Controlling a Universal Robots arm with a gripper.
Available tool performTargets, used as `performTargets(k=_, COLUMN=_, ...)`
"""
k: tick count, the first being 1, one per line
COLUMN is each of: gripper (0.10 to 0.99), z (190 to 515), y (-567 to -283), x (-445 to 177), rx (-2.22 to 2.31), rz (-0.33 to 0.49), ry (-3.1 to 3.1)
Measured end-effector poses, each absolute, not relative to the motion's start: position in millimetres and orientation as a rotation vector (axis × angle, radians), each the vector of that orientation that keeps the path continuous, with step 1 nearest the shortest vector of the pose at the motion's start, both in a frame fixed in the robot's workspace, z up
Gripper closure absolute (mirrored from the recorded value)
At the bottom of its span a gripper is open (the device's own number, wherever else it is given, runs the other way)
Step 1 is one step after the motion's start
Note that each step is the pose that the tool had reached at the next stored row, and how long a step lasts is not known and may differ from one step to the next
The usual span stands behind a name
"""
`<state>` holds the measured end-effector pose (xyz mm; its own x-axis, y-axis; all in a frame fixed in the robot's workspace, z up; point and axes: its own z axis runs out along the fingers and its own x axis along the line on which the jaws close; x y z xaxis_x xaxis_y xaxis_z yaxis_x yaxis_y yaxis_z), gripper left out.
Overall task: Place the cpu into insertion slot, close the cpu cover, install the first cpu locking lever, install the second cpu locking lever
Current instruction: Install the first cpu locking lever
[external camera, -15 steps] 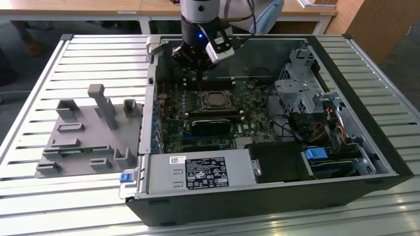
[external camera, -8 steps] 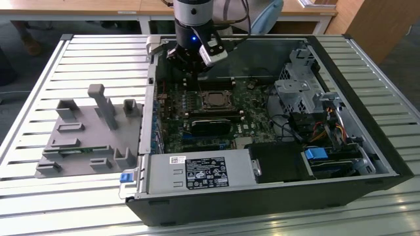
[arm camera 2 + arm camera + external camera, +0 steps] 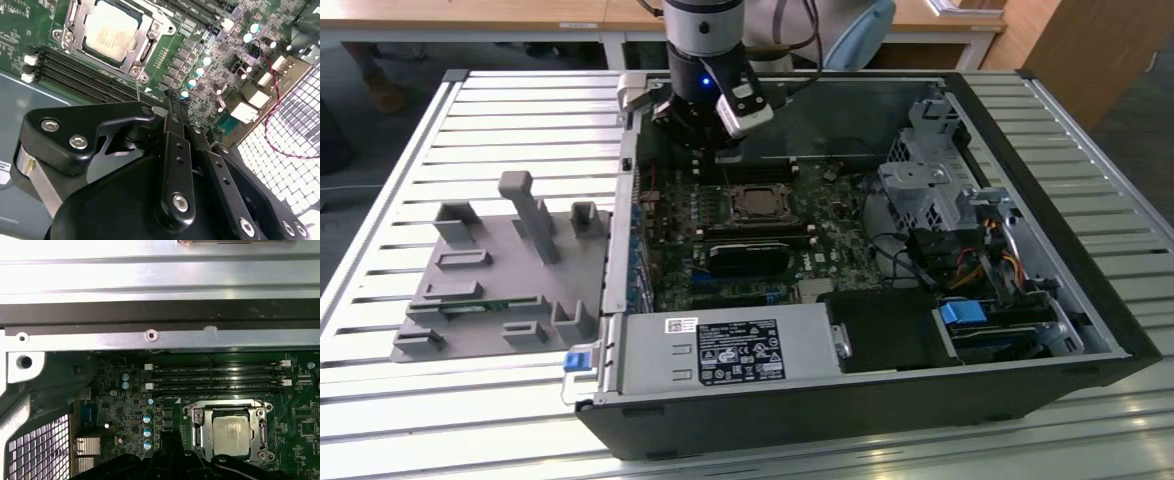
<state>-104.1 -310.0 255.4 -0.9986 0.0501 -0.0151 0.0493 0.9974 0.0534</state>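
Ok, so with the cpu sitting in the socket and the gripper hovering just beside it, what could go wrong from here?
1. A thin locking lever stands up right by the gripper; a slightly off approach could bend it or slip past it.
2. The memory slots and small capacitors crowd the cpu cover; the gripper might knock them.

I can read hardly any text anywhere. On the power supply (image 3: 647, 368), a black label (image 3: 738, 355) and a small white sticker (image 3: 683, 324) carry print too fine to make out. White lettering runs along the memory slots (image 3: 215, 376), and the cpu (image 3: 111, 31) has faint, illegible marks on top.
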Motion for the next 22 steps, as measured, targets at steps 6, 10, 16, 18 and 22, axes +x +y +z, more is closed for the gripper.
performTargets(k=6, gripper=0.969, z=255, y=-301, x=-106, rx=0.078, rz=0.083, ry=3.123)
performTargets(k=10, gripper=0.969, z=255, y=-295, x=-106, rx=0.078, rz=0.083, ry=3.123)
performTargets(k=16, gripper=0.969, z=254, y=-292, x=-104, rx=0.078, rz=0.083, ry=3.123)
performTargets(k=18, gripper=0.969, z=254, y=-292, x=-101, rx=0.078, rz=0.083, ry=3.123)
performTargets(k=22, gripper=0.969, z=253, y=-291, x=-95, rx=0.078, rz=0.083, ry=3.123)
